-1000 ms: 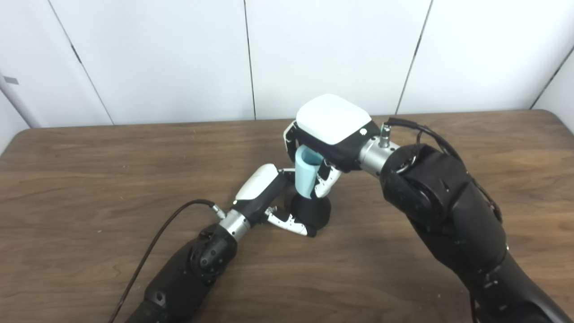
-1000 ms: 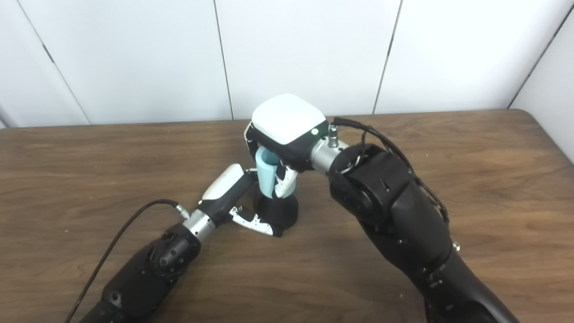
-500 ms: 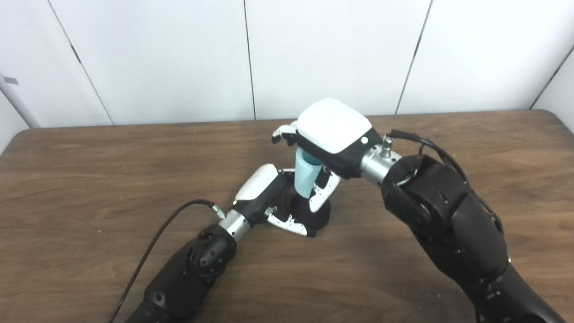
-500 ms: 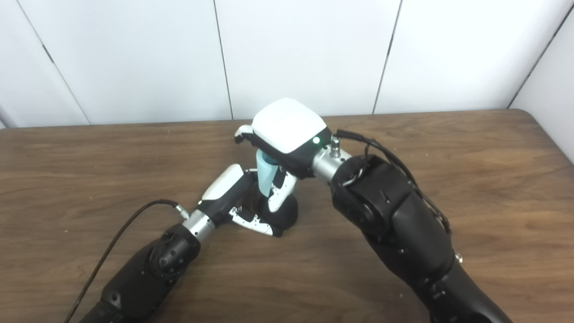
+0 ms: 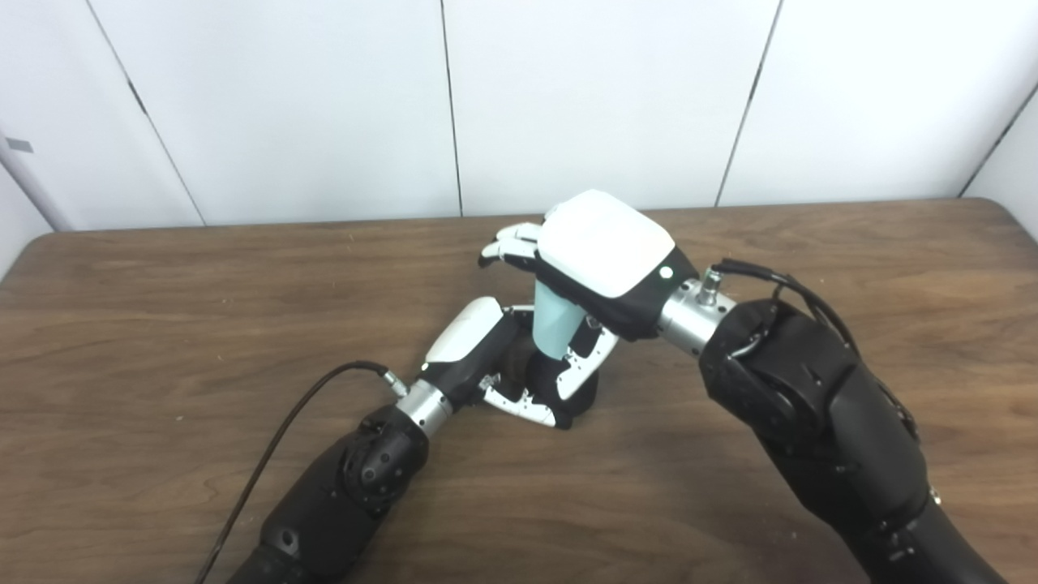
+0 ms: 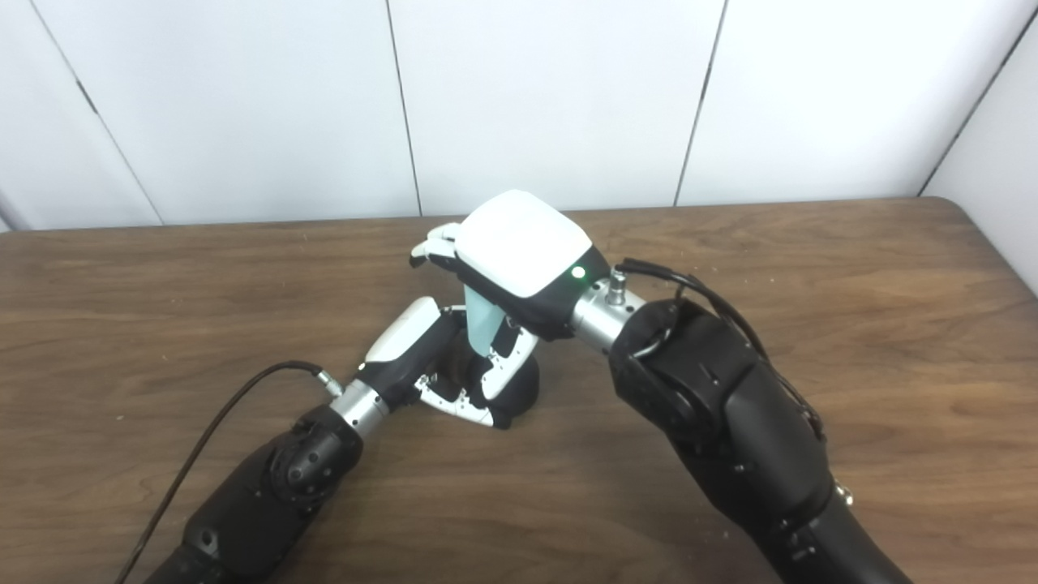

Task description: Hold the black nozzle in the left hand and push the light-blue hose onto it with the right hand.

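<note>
The black nozzle (image 5: 586, 395) stands on the wooden table (image 5: 162, 284) near the middle. My left hand (image 5: 478, 350) is shut on its base from the left, white thumb (image 5: 519, 403) curled round the front. The light-blue hose (image 5: 553, 326) stands upright on the nozzle. My right hand (image 5: 604, 253) covers the hose's top with its palm, so the top end is hidden. Its fingers (image 5: 507, 243) stretch out to the left past the hose, and its thumb (image 5: 585, 365) hangs down beside the hose without clamping it.
A black cable (image 5: 284, 438) runs from my left wrist down toward the front edge. My bulky right forearm (image 5: 811, 405) crosses the table's right half. White wall panels stand behind the table's far edge.
My right hand let go of the hose, spread its fingers out to the left and moved over the hose's top. The hose still stands upright. The left hand kept still.
</note>
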Robot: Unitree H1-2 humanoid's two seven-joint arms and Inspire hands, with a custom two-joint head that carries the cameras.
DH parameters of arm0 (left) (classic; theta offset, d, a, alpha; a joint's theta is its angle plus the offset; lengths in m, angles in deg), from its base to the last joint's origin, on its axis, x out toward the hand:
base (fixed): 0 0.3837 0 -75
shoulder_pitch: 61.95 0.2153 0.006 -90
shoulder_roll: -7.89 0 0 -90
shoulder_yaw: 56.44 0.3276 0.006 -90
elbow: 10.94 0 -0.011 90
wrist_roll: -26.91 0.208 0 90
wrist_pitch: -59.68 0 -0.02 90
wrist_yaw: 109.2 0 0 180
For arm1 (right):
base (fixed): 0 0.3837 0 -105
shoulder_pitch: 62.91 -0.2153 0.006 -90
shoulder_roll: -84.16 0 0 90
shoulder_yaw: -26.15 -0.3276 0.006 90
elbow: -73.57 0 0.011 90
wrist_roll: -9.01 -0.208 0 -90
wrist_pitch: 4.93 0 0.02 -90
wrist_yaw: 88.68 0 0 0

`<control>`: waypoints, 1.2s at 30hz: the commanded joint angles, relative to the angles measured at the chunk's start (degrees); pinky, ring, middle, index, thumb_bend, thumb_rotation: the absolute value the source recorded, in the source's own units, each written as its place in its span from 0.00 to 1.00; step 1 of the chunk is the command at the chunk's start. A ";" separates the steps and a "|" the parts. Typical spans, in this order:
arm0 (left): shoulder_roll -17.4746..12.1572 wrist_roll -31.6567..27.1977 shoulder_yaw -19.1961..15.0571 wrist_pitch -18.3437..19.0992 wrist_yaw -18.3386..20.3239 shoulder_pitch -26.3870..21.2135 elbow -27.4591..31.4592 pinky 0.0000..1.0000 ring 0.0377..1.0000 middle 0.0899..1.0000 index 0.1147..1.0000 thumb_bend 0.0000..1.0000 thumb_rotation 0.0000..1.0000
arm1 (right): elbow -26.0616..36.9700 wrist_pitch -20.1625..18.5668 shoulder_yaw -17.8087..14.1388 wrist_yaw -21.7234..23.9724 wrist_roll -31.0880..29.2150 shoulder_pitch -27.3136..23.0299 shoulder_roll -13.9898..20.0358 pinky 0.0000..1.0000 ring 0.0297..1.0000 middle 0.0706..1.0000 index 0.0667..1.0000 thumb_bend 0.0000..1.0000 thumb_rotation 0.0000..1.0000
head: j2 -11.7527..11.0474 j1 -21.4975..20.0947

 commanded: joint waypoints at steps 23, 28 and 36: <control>-0.92 2.92 4.70 5.04 8.50 8.24 -5.42 0.75 0.57 0.42 0.41 0.52 0.09 | 2.19 11.00 -11.53 -13.24 -9.72 10.00 6.90 0.91 0.93 0.89 0.85 0.93 0.36 | 0.03 -0.12; -0.84 2.94 4.70 5.06 8.47 8.19 -5.56 0.76 0.57 0.42 0.41 0.52 0.08 | 1.89 10.81 -11.00 -12.69 -9.80 10.56 6.54 0.93 0.93 0.89 0.85 0.92 0.36 | -0.05 -0.07; -0.80 2.99 4.65 5.01 8.30 8.09 -5.75 0.76 0.56 0.41 0.41 0.52 0.08 | 1.54 12.58 -10.16 -12.94 -10.73 10.77 6.64 0.98 0.96 0.91 0.85 0.92 0.35 | -0.07 -0.06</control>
